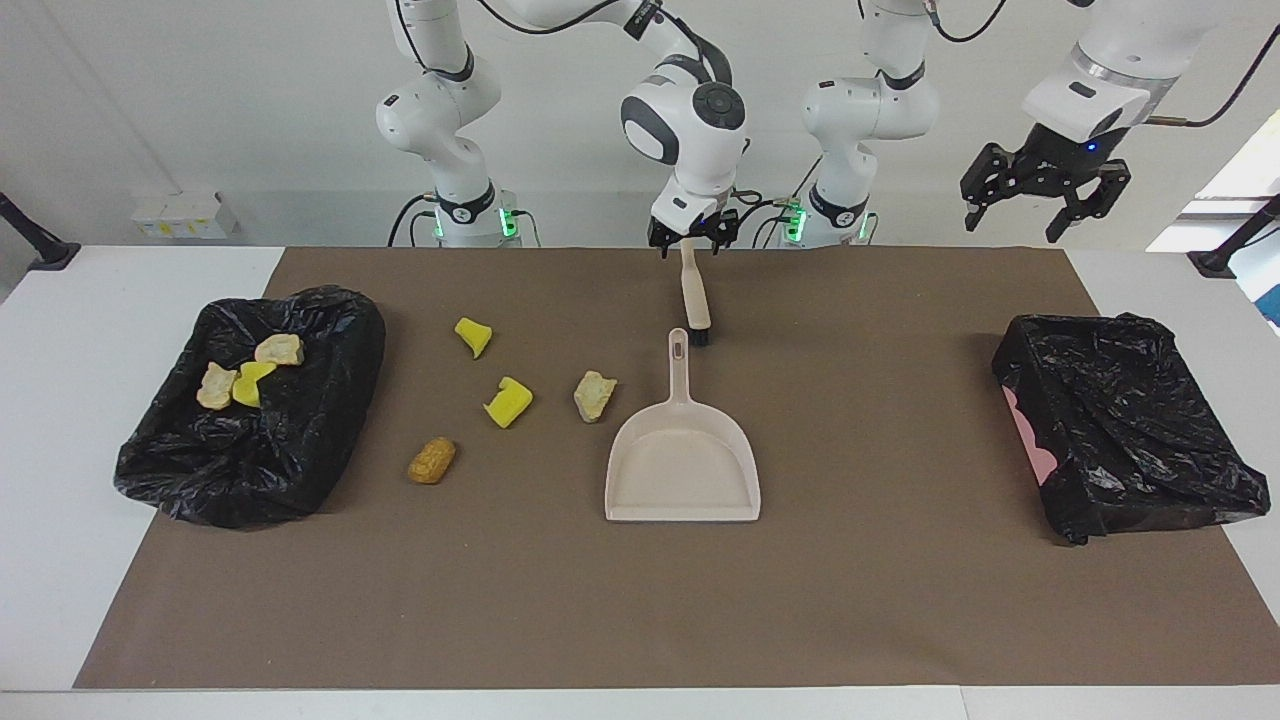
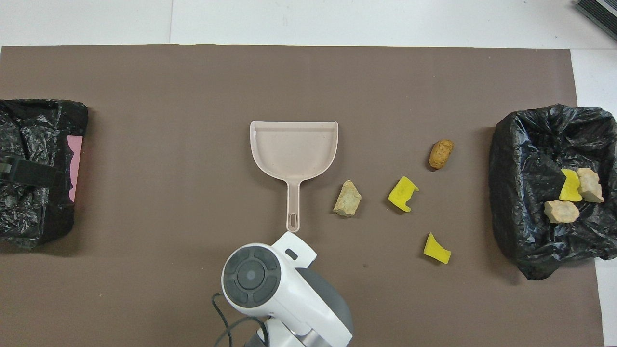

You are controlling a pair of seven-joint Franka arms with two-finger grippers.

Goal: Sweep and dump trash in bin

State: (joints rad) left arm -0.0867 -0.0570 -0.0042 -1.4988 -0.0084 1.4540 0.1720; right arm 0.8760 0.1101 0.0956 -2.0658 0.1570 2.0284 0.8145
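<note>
My right gripper (image 1: 690,248) is open above the beige handle of a brush (image 1: 695,300). The brush lies on the mat, its black tip beside the handle end of a beige dustpan (image 1: 682,470), which also shows in the overhead view (image 2: 294,149). Loose trash lies on the mat between the dustpan and the bin (image 1: 330,400): a beige chunk (image 1: 594,395), two yellow wedges (image 1: 509,402) (image 1: 474,336) and an orange-brown piece (image 1: 432,460). Three more pieces (image 1: 250,375) lie in that bin. My left gripper (image 1: 1015,215) is open and empty, raised at the left arm's end.
A second black-lined bin (image 1: 1120,420) with a pink side showing stands at the left arm's end of the brown mat (image 1: 880,580). In the overhead view my right arm's hand (image 2: 270,279) covers the brush.
</note>
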